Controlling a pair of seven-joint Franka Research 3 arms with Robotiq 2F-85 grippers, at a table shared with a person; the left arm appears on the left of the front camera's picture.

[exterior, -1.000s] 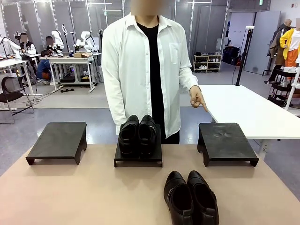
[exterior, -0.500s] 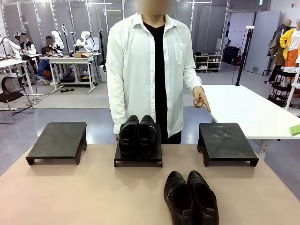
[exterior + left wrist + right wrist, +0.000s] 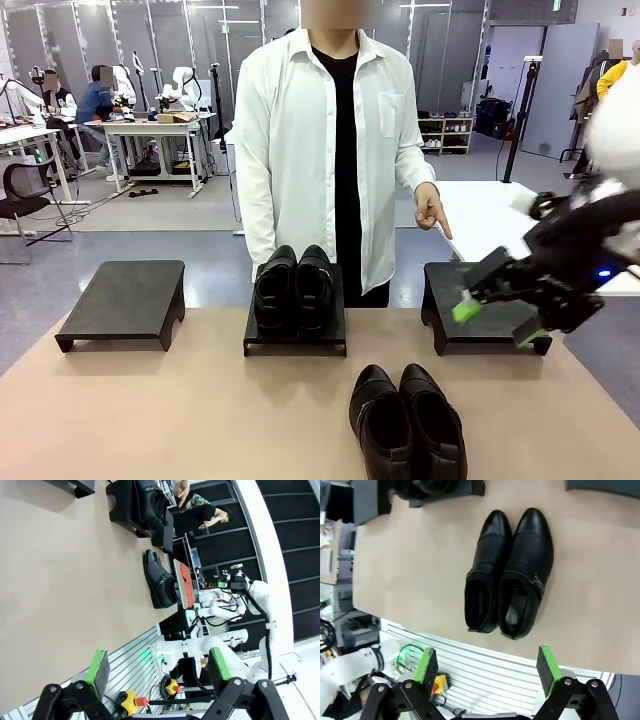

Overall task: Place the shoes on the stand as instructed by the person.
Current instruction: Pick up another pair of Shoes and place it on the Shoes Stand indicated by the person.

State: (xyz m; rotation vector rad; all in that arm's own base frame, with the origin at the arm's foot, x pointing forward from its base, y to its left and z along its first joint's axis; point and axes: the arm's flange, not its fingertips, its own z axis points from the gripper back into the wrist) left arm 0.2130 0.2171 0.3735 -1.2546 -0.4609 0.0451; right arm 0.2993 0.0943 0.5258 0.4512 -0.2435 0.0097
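A pair of shiny black higher-topped shoes (image 3: 407,420) stands side by side on the tan table, near the front and right of centre. A second, lower black pair (image 3: 293,288) sits on the middle stand (image 3: 295,343). The person (image 3: 330,150) stands behind the table, and their hand (image 3: 432,211) points down at the bare right stand (image 3: 480,300). My right gripper (image 3: 497,322) hangs open in front of that stand, above and right of the near pair (image 3: 509,572), its own fingertips (image 3: 486,666) apart. My left gripper (image 3: 158,666) is open and holds nothing, far from the near pair (image 3: 160,580).
The left stand (image 3: 125,298) is bare. A white table (image 3: 530,235) stands behind the right stand. The table's front edge and the robot base with a red stop button (image 3: 141,701) lie below the grippers.
My right arm has swung into the front view from the right, over the right stand. The person's pointing hand has shifted slightly right and down.
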